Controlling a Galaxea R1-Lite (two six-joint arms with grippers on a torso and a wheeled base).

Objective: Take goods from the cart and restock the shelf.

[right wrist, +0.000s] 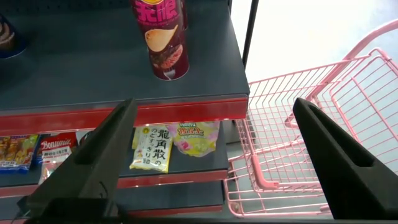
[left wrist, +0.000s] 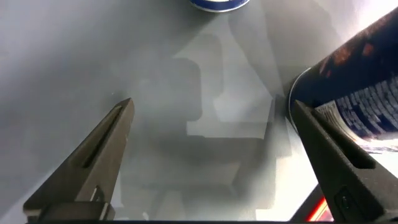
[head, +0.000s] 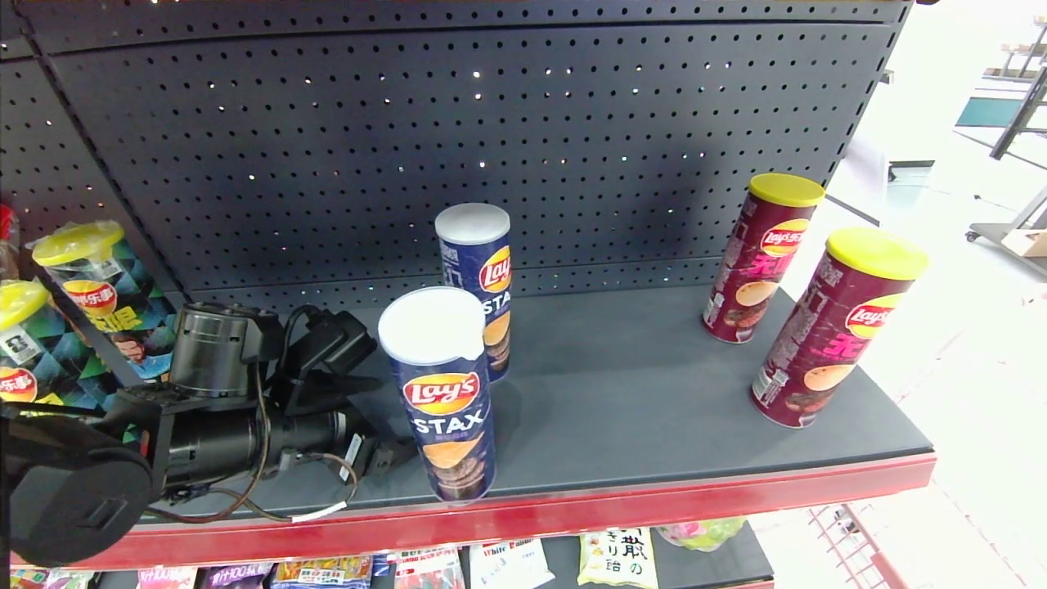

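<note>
Chip cans (head: 834, 327) stand upright on the shelf (head: 638, 393): two blue cans (head: 478, 278) left of centre, two maroon cans (head: 761, 258) at right. Left gripper (left wrist: 211, 106) sits wide open just beside the front blue can (head: 446, 401); right gripper (right wrist: 214, 102) hangs open near the cart (right wrist: 251, 163). Restocking looks well along, with room left mid-shelf.

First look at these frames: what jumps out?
A blue cylindrical chip can with a white lid stands at the front edge of the dark grey shelf, with a second blue can behind it. Two maroon cans with yellow lids stand toward the right end. The left pincer is open beside the front can, and a pink wire cart sits low past the shelf's right end.
</note>
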